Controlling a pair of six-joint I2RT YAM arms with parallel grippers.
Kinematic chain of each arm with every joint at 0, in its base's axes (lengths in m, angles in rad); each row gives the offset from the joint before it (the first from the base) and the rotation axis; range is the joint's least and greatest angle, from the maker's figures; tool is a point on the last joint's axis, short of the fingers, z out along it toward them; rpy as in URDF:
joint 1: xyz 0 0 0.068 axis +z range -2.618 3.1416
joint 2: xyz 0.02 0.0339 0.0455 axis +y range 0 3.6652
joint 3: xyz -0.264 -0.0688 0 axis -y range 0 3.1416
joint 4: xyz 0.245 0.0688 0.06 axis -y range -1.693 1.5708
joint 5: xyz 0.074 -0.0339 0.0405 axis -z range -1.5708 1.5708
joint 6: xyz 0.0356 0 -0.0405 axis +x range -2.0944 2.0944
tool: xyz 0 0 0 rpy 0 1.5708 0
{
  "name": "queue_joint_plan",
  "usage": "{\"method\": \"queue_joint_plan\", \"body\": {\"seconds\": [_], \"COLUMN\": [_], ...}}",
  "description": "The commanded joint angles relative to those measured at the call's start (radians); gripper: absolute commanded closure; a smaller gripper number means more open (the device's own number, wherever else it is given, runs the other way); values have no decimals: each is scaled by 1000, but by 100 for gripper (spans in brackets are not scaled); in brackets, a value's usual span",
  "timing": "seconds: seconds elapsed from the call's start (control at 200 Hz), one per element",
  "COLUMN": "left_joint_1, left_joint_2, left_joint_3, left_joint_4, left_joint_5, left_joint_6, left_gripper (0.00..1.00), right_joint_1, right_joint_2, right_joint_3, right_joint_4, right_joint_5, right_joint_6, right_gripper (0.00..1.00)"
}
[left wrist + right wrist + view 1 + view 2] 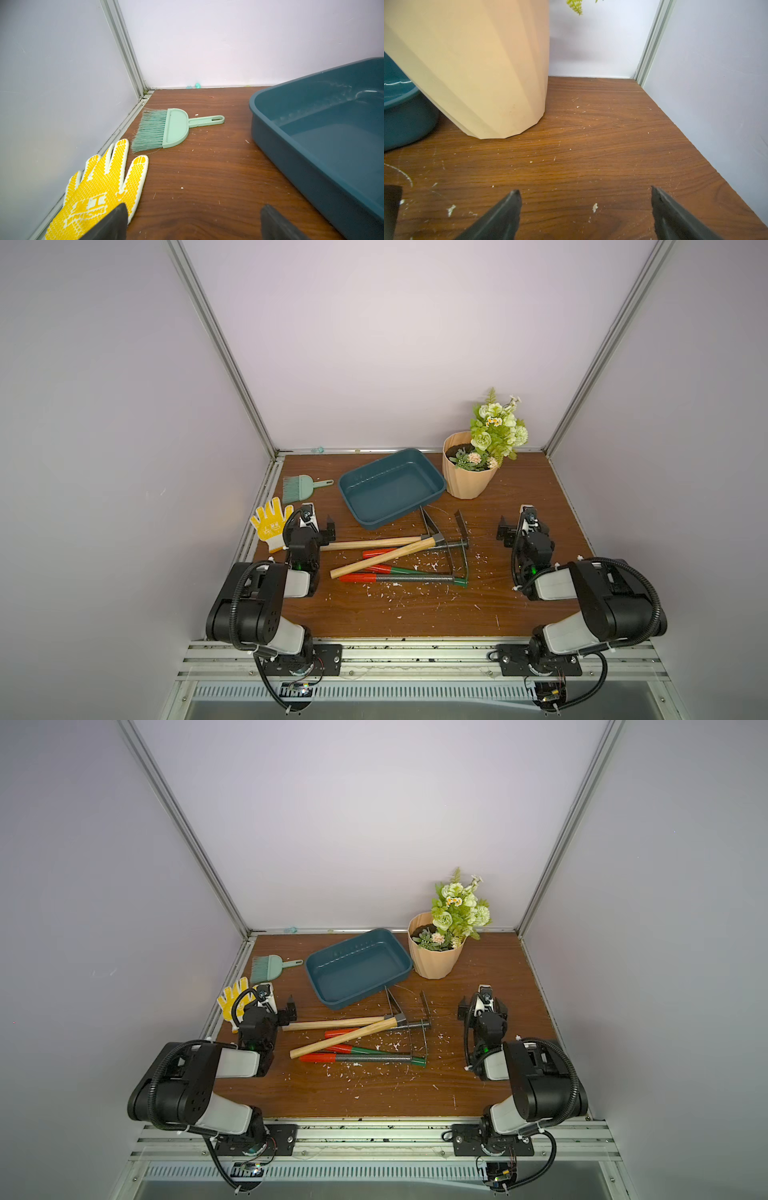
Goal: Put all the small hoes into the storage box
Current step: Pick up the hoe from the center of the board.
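The teal storage box [376, 524] [345, 1004] sits empty at the back middle of the wooden table; its wall shows in the left wrist view [301, 166]. In front of it several hand tools [399, 556] [361, 1036] lie crossed in a pile. Two have pale wooden handles [374, 543] and dark metal heads; the others have red grips. I cannot tell which one is the small hoe. My left gripper [318, 523] [194, 207] hangs open left of the pile, over bare wood. My right gripper [523, 527] [585, 190] hangs open right of the pile, holding nothing.
A yellow glove [270, 524] [99, 187] lies by the left wall, with a mint hand brush [301, 487] [176, 126] behind it. A peach flowerpot [467, 481] [477, 72] with green flowers stands right of the box, touching it. White crumbs are scattered on the table.
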Motion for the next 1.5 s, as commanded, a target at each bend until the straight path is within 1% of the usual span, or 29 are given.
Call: {"method": "queue_joint_plan", "body": {"seconds": [0.0,0.966,0.991,1.061,1.146,1.186,1.221,1.236,1.276,1.306,1.336,1.361,1.376,1.431,1.461,1.496], "left_joint_1": [11,11,12,12,13,13,13,13,13,13,13,13,13,13,12,7], "left_joint_2": [0,-1,-1,2,0,-1,-3,-3,-8,-23,-55,-87,-105,-144,-160,-180], "left_joint_3": [-4,-4,-3,-1,-2,-4,-5,-6,-5,16,52,97,127,229,272,310], "left_joint_4": [40,40,40,40,39,40,40,40,45,10,-66,-188,-249,-435,-510,-572], "left_joint_5": [8,8,8,10,12,12,13,13,13,13,23,30,23,-32,-32,-26], "left_joint_6": [-7,-7,-7,-7,-8,-9,-7,-8,-9,-15,-10,7,6,-54,-84,-104], "left_gripper": [0,0,0,0,1,9,12,13,18,19,23,24,27,28,29,32], "right_joint_1": [-6,-7,-9,-9,-8,-8,-11,-15,-15,-15,-13,-12,-8,18,35,60], "right_joint_2": [-9,-7,-7,-10,-17,-49,-99,-114,-135,-149,-163,-175,-180,-195,-200,-205], "right_joint_3": [18,22,22,19,20,61,144,184,245,279,314,342,362,408,420,433], "right_joint_4": [37,31,32,35,45,-19,-220,-306,-409,-456,-502,-552,-581,-662,-682,-705], "right_joint_5": [-17,-23,-23,-24,-14,8,6,-4,-23,-49,-96,-137,-151,-142,-147,-166], "right_joint_6": [3,5,6,6,5,16,24,24,8,5,2,-10,-14,-2,0,-8], "right_gripper": [0,1,2,11,14,15,15,17,19,20,21,22,23,26,27,28]}}
